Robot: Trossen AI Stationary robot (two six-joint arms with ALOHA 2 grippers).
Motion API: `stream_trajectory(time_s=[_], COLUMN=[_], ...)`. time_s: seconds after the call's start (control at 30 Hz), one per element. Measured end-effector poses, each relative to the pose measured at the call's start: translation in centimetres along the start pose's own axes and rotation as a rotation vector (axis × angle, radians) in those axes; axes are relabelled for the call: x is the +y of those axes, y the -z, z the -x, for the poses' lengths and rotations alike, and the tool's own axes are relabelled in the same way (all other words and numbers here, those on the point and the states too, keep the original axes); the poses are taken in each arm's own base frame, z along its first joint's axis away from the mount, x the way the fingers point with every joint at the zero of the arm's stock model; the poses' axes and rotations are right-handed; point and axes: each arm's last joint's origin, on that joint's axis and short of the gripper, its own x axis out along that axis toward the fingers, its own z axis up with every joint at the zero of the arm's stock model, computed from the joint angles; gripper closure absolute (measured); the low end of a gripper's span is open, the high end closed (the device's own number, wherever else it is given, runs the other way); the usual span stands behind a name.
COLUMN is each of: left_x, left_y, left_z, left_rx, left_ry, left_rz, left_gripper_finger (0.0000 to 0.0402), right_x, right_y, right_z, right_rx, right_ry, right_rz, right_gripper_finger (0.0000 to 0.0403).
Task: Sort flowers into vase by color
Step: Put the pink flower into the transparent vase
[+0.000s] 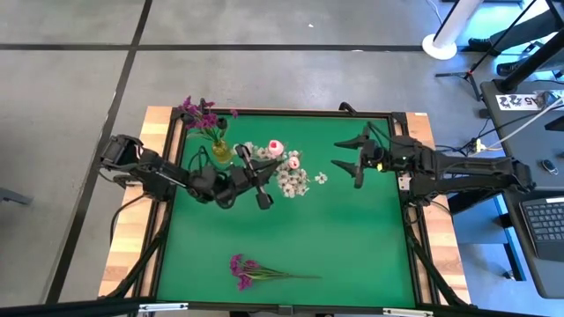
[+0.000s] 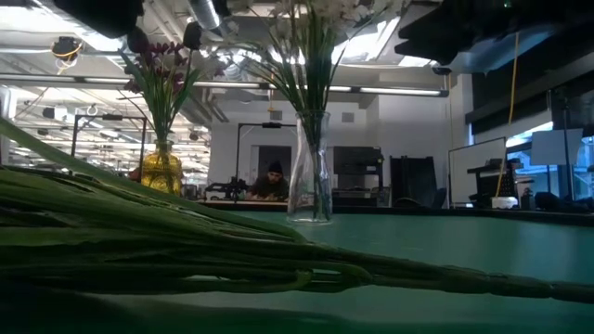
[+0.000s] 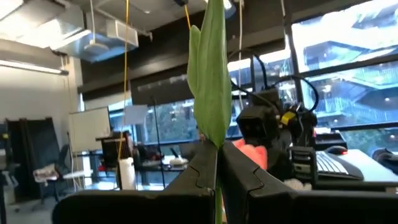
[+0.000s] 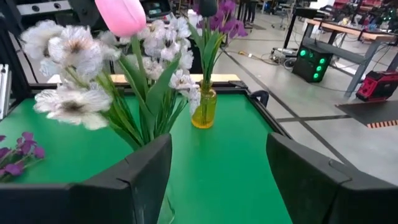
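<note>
A clear vase holds white blossom sprays, with a pale pink bud above them. A yellow vase at the far left holds magenta-purple flowers. One more purple flower lies flat on the mat near the near edge; its stems fill the low view. My left gripper is beside the clear vase on its left, shut on a green leaf and stem. My right gripper is open, right of the clear vase and touching nothing. My left gripper pinches a flower's green stem and long leaf between its two fingers. The fingers come level from the table's left and lie across the stem. The leaf stands upright above the fingers; where the stem's lower end sits is hidden.
The green mat has open room on its right half and middle. A wooden table edge and a black frame border the mat. Beyond the far edge, a person sits in the room.
</note>
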Motion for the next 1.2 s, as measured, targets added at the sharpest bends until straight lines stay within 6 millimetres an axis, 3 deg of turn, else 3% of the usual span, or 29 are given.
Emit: stream_trajectory(time_s=[0.4,0.57,0.7,1.0,1.2], left_x=[-0.2,0.1,0.7,0.9,0.6], left_y=[1.6,3.4,3.8,3.9,4.5], left_z=[-0.2,-0.3,-0.6,-0.7,-0.4], left_rx=[0.140,0.270,0.289,0.295,0.352], left_ry=[0.039,0.036,0.005,0.012,0.036], left_rz=[0.044,0.046,0.108,0.102,0.034], left_gripper_finger=[0.0401,0.0401,0.0401,0.0379,0.0344], right_x=[0.1,0.1,0.1,0.1,0.1], right_y=[-0.2,-0.3,-0.3,-0.3,-0.3], right_z=[-0.5,-0.5,-0.5,-0.5,-0.5], right_rx=[-0.027,-0.041,-0.044,-0.044,-0.044], right_ry=[-0.029,-0.027,-0.027,-0.027,-0.027], right_rz=[0.013,0.013,0.013,0.013,0.013], right_gripper_finger=[0.0143,0.0143,0.0143,0.0143,0.0143])
